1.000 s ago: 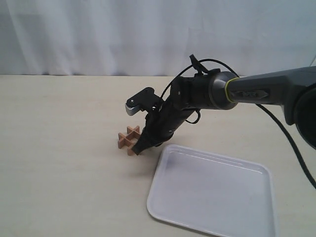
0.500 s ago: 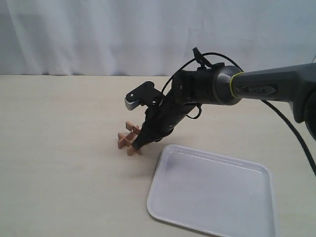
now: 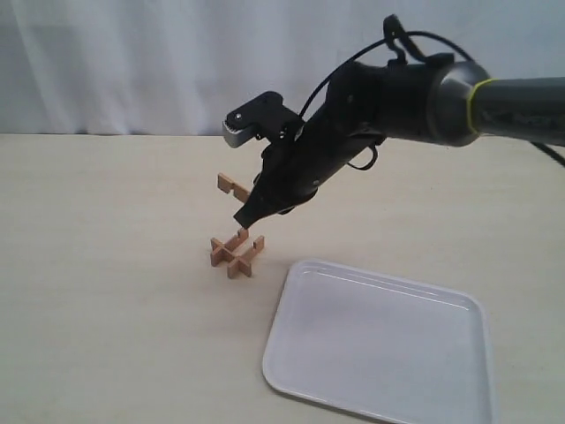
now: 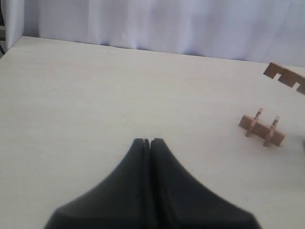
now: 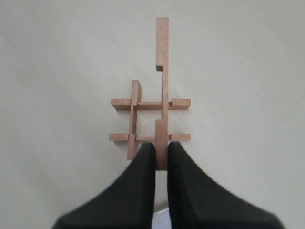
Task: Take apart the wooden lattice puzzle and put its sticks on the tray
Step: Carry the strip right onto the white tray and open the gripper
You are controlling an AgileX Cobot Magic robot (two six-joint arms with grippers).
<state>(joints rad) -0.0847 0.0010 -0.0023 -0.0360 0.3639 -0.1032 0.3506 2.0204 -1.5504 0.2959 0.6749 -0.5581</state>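
Observation:
My right gripper [image 3: 247,212] [image 5: 161,149] is shut on one notched reddish-brown stick [image 3: 233,187] [image 5: 162,45] and holds it in the air above the puzzle. What is left of the wooden lattice puzzle [image 3: 237,254] [image 5: 143,121] [image 4: 262,129], three sticks still interlocked, lies on the table just left of the tray's far corner. The lifted stick [image 4: 285,76] also shows at the edge of the left wrist view. The white tray [image 3: 459,316] lies at the front right with nothing on it. My left gripper [image 4: 148,141] is shut on nothing, hovering over bare table, out of the exterior view.
The pale wooden tabletop [image 3: 106,265] spreads wide to the left of the puzzle. A white curtain [image 3: 132,62] closes off the back edge. The right arm's black cable [image 3: 406,40] loops above its wrist.
My right gripper has risen up and slightly back from the table, pulling one stick out of the lattice. The other three sticks stayed down on the table.

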